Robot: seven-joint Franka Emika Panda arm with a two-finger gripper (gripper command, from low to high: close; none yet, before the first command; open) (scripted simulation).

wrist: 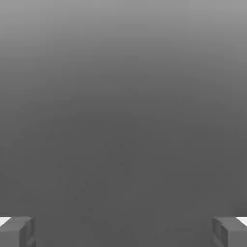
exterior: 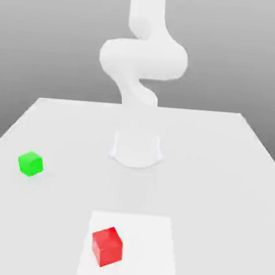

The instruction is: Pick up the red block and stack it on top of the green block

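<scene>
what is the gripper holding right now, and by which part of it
Nothing is held: the gripper's fingers stand wide apart with no block between them, and the red cube and green cube both rest away from the arm.

I see the red block [exterior: 107,247], a small cube w/ plain bright faces. It lies on the white square patch, toward the patch's side at the ext. view's left, and is turned at an angle. The green block [exterior: 30,164], also a small bright cube, is standing farther to the ext. view's left, well apart from red.
</scene>
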